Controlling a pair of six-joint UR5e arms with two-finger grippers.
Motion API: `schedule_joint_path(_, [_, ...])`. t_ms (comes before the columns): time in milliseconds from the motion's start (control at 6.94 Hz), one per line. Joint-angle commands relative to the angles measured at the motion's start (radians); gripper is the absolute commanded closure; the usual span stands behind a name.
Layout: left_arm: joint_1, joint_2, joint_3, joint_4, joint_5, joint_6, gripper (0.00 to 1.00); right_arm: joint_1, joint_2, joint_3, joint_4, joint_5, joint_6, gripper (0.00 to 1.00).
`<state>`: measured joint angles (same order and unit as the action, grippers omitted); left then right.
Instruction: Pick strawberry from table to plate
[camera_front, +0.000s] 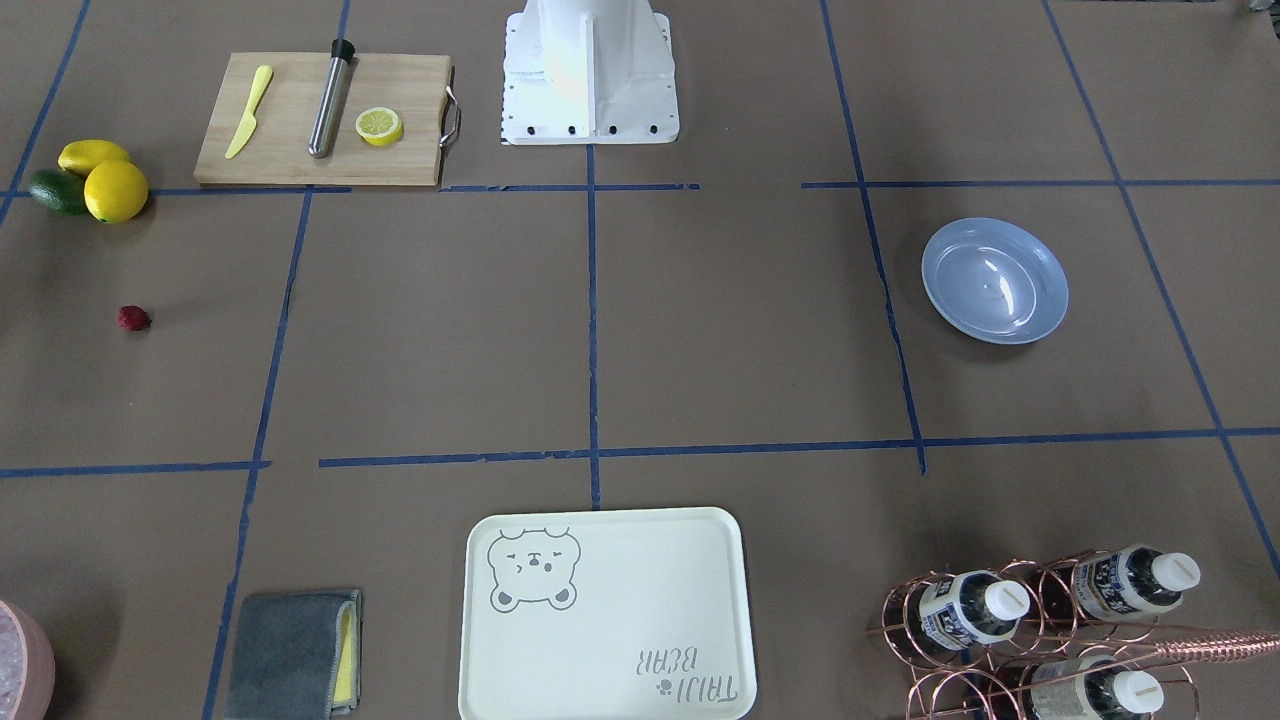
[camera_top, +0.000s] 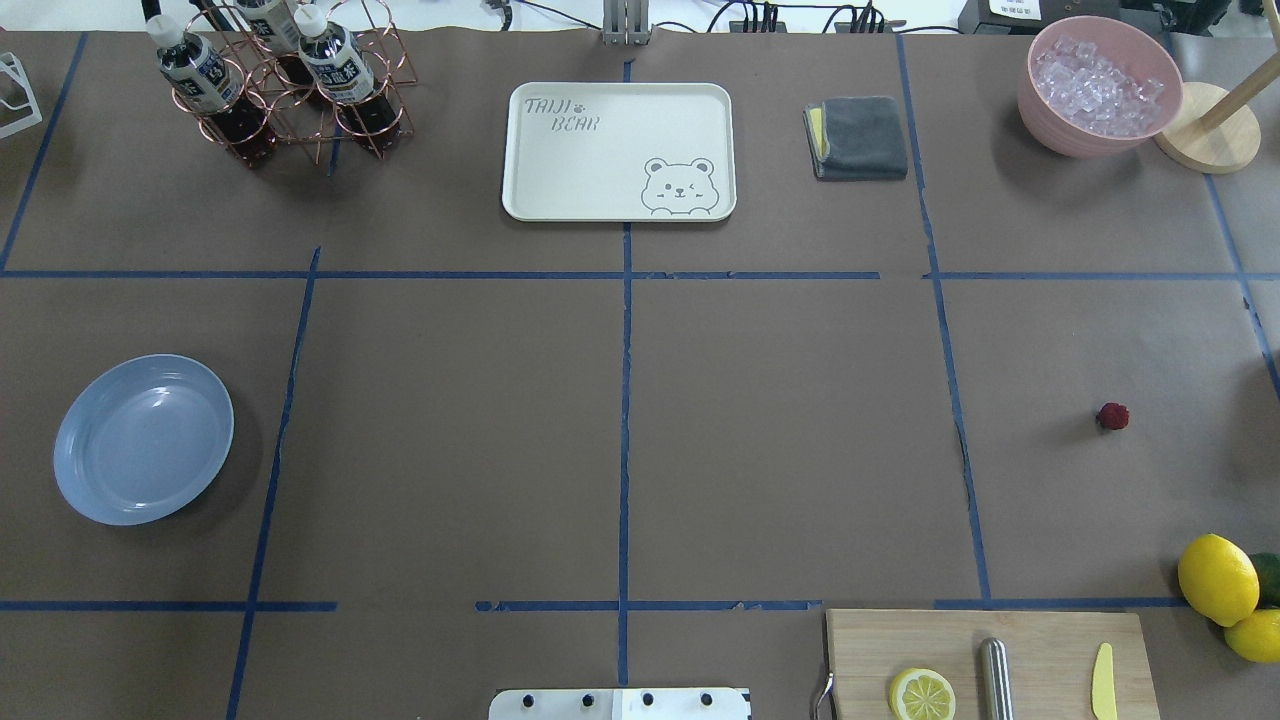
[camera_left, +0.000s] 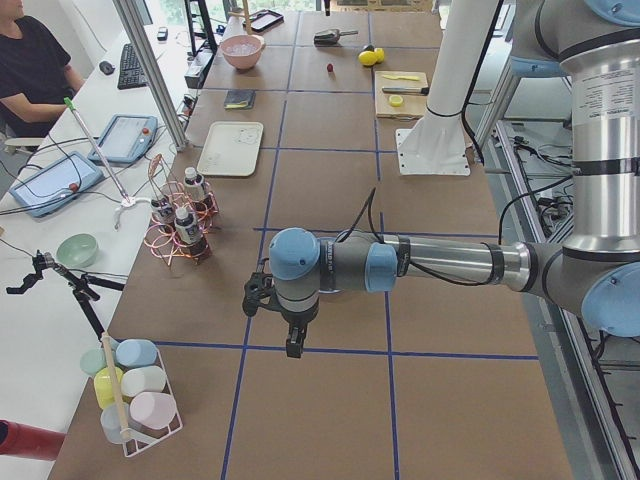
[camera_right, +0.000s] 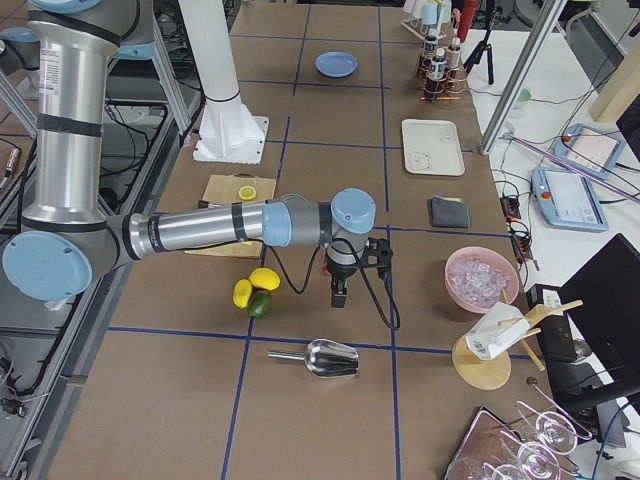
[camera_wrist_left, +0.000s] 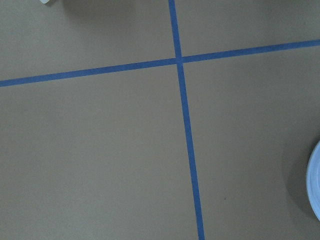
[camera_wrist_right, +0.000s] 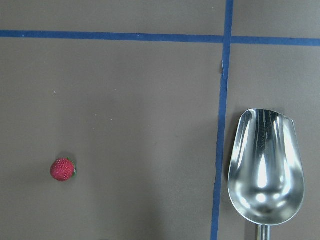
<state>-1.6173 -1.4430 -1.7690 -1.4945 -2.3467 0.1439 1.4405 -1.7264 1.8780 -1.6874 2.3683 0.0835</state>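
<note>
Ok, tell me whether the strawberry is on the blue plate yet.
No, the strawberry lies on the bare table on the overhead view's right side, while the plate sits empty far off on its left.

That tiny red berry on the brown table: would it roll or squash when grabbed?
The rounded, dark red bumpy strawberry looks light and would probably roll if nudged off-centre. Its bumpy skin should resist slipping. Whether it is soft or hard, the pictures cannot tell.

Cream tray (camera_top: 600, 170): "TAIJI BEAR" printed in corner. Bottles (camera_top: 330, 62): label print unreadable.
</note>
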Motion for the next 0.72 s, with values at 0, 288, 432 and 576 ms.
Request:
schedule_joint_path(0, [-0.013, -0.026, -0.033, 0.054, -0.008, -0.001, 0.0, 0.001, -0.01, -0.003, 0.0, 0.003, -0.017, 0.0])
schedule_joint_path(288, [-0.012, -0.023, -0.058, 0.057, -0.016, -0.001, 0.0, 0.001, -0.013, 0.006, 0.0, 0.011, -0.016, 0.0])
schedule_joint_path(432, [0.002, -0.022, -0.046, 0.047, -0.032, 0.002, 0.0, 0.001, -0.013, 0.006, 0.0, 0.006, -0.016, 0.0])
schedule_joint_path(576, [0.01, -0.017, -0.046, 0.01, -0.054, 0.0, 0.0, 0.0, -0.001, 0.006, 0.0, 0.009, -0.005, 0.0])
